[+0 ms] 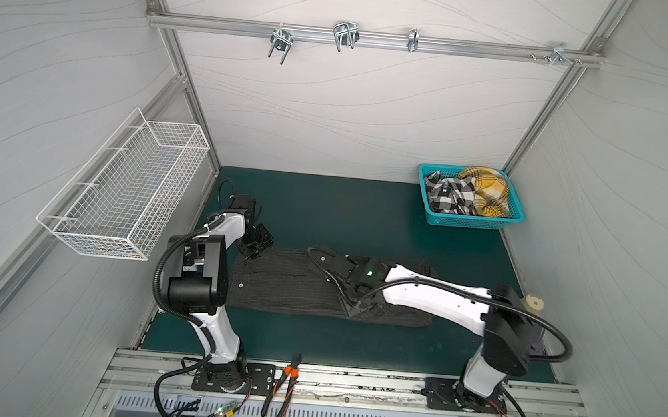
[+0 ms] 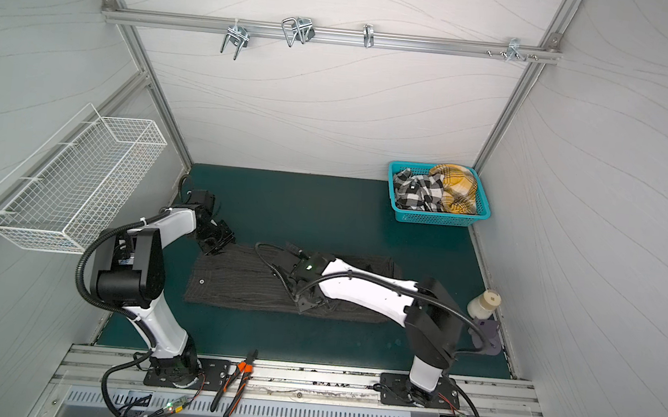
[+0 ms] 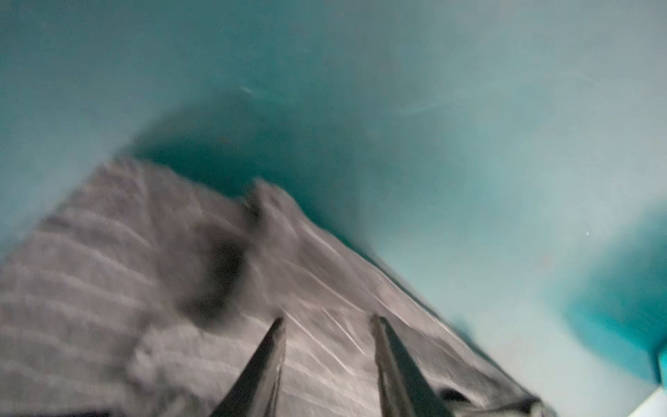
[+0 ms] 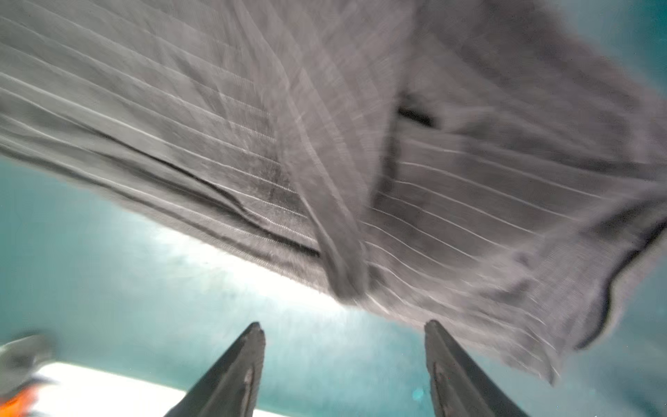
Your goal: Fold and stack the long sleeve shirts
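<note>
Left gripper (image 1: 253, 247) hangs with its jaws parted and nothing between them, directly over the far left corner of the dark pinstriped shirt (image 1: 283, 284). The left wrist view shows the cloth lying slack below the fingertips (image 3: 278, 325). From that corner the shirt runs rightward across the teal mat (image 1: 344, 219) as a long flat band, sleeves apparently tucked in, and passes under the right gripper (image 1: 356, 308). That one is also spread and empty. Its wrist view puts the tips just off the band's near edge, above bare mat.

The lengthwise folds look done, and the crosswise fold seems to be the step in hand. The next move probably calls for both grippers to pinch the corners of one end through all layers and carry that end over the other without dragging the band askew.

Left of the left gripper and well apart from it, a white wire basket (image 1: 125, 189) on the wall shows nothing inside. Beyond the right gripper, toward the back right corner, a teal plastic basket (image 1: 473, 223) holds a crumpled black-and-white checked garment (image 1: 450, 193) and a yellow plaid one (image 1: 488, 191).
</note>
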